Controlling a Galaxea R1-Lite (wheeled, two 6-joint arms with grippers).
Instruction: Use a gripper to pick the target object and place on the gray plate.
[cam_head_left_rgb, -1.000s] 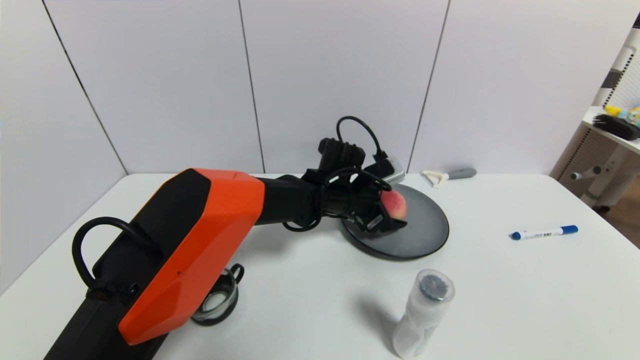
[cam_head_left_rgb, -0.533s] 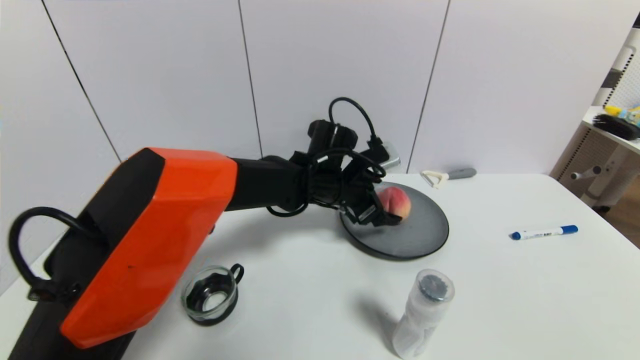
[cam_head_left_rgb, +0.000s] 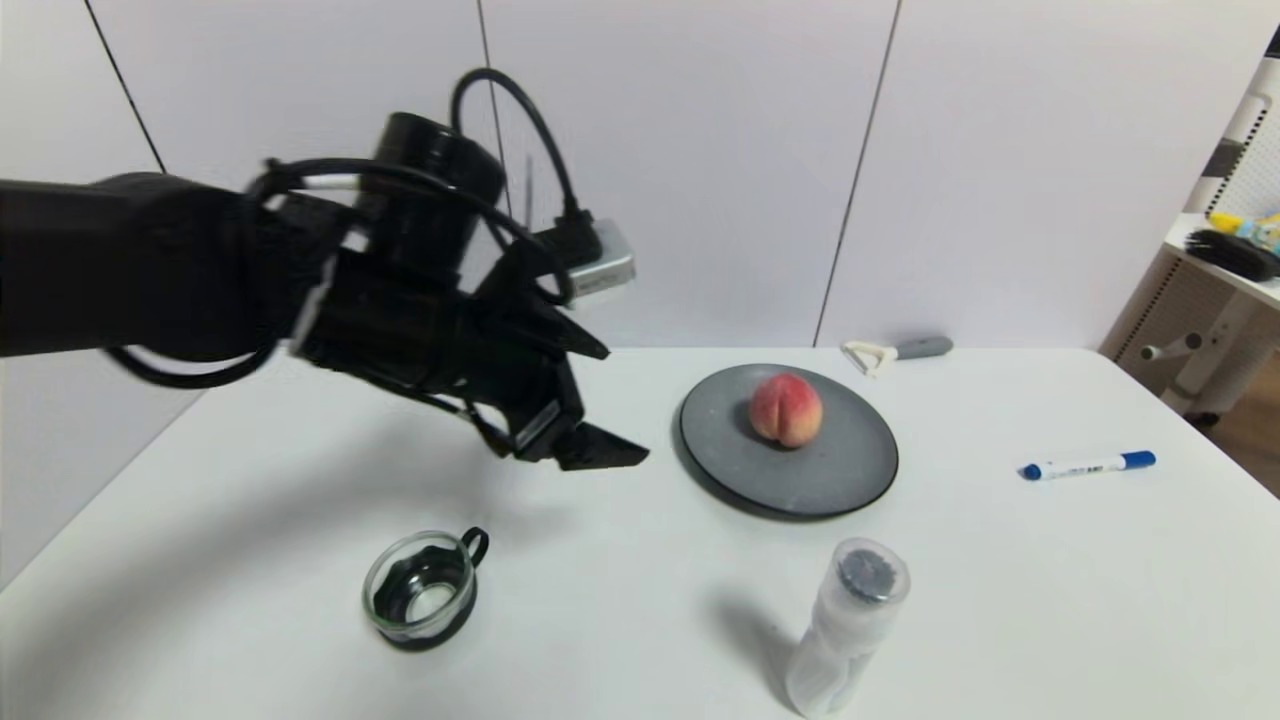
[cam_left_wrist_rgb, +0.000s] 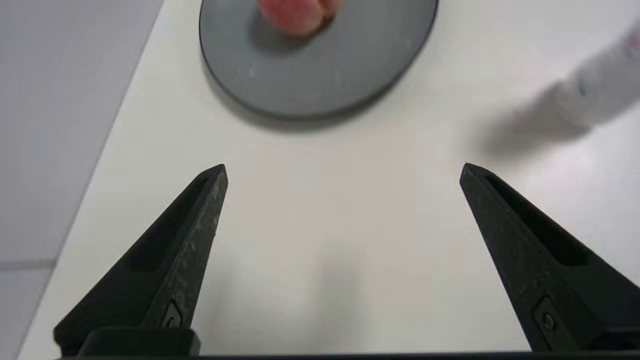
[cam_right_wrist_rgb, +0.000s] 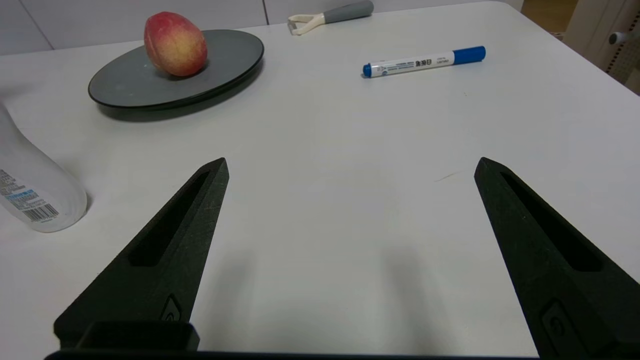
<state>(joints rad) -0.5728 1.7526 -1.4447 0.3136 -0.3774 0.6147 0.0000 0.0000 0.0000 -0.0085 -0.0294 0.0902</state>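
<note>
Fingers of left gripper (cam_head_left_rgb: 605, 405) spread wide, empty; peach (cam_head_left_rgb: 786, 409) on gray plate (cam_head_left_rgb: 850, 470).

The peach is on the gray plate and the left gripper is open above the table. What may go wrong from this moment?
1. The peach is round and rests free on the shallow gray plate, off its centre, so a bump to the table might roll it off.
2. The left gripper hangs open over the table; moving down, it might strike the glass cup.
</note>
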